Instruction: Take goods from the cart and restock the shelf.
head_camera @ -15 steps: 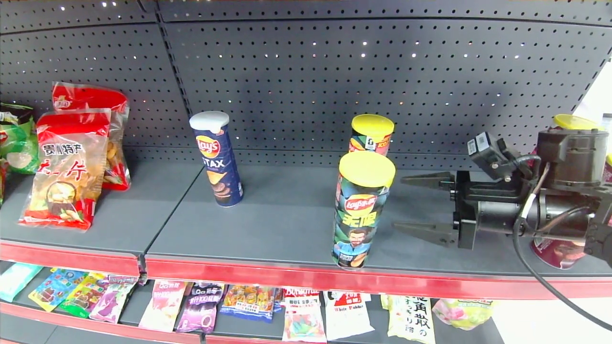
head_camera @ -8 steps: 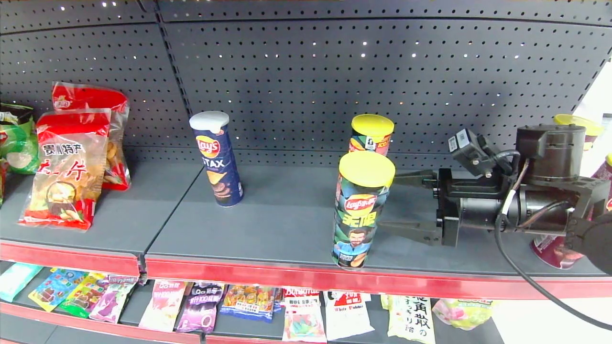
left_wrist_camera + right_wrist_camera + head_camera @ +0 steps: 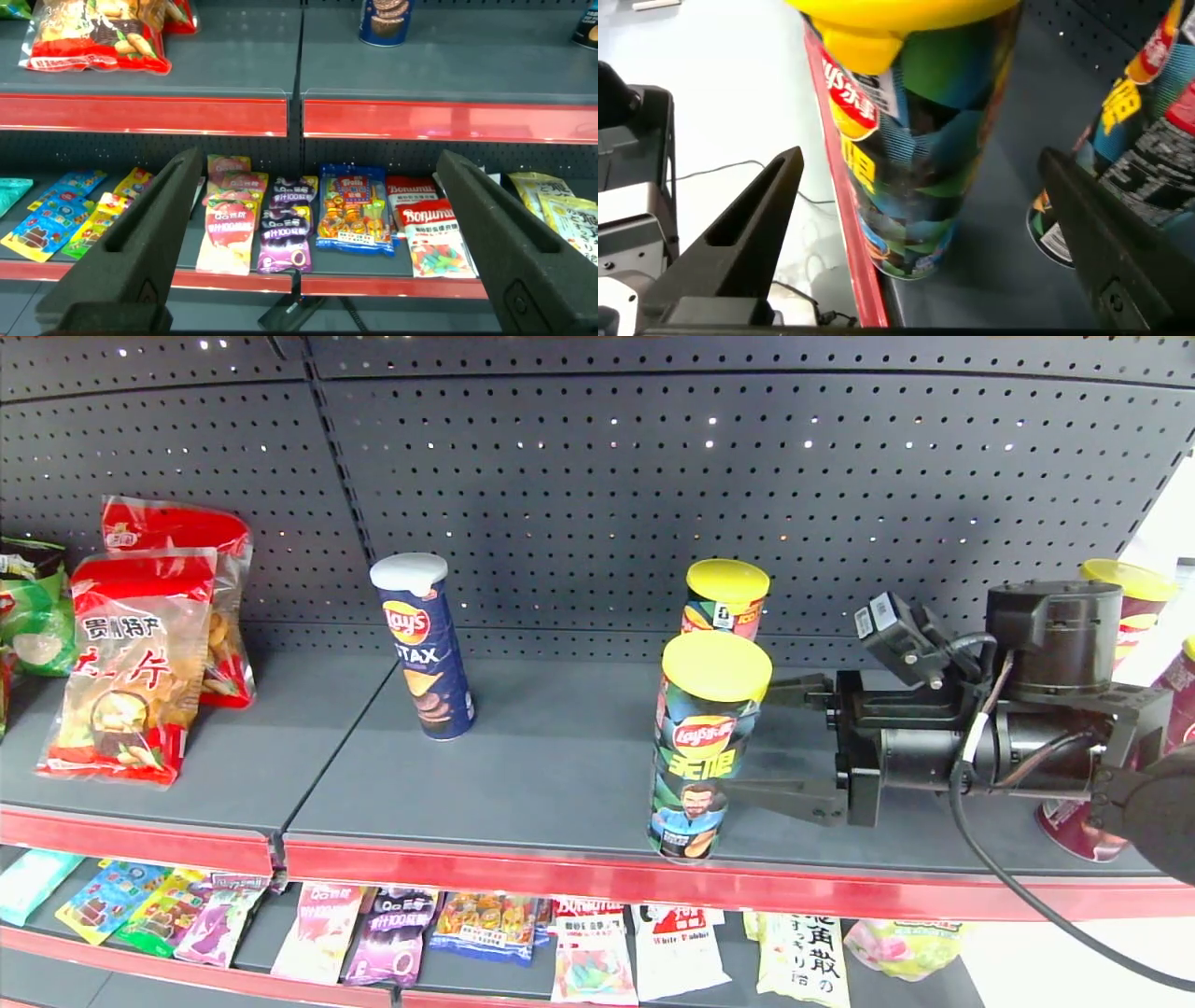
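right gripper (image 3: 761, 739) spread wide either side of the yellow-lid can (image 3: 705, 756) mid-frame; it's at the shelf (image 3: 560, 756) edge, one finger nudge could tip it off

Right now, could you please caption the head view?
Open right gripper flanks the front chip can on the shelf.

Bright, even light; pinpoints glint through the pegboard (image 3: 597, 476) holes across the top. White glare at right edge; panel lines curve.
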Tool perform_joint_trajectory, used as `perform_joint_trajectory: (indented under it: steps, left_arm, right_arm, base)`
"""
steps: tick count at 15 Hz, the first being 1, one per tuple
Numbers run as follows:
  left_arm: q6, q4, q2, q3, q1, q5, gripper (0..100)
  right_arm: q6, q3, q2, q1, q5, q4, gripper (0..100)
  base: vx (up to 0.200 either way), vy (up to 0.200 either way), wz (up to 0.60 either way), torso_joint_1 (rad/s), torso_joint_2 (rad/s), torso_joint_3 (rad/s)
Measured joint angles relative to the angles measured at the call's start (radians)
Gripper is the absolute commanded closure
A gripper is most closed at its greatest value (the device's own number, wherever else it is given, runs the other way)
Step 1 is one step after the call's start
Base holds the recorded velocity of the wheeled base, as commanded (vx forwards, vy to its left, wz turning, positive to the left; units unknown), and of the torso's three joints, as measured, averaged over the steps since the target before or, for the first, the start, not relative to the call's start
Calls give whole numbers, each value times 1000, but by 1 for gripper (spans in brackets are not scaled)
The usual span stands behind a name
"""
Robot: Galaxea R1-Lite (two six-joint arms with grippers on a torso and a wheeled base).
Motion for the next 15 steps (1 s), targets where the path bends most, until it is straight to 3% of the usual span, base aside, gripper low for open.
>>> perform_joint_trajectory:
  steps: [15]
  left_arm:
    - [0,0,0,0,0,0,0]
  right_arm:
    - [0,-35,51,38,1,-4,0]
  base:
    - [0,0,0,0,0,0]
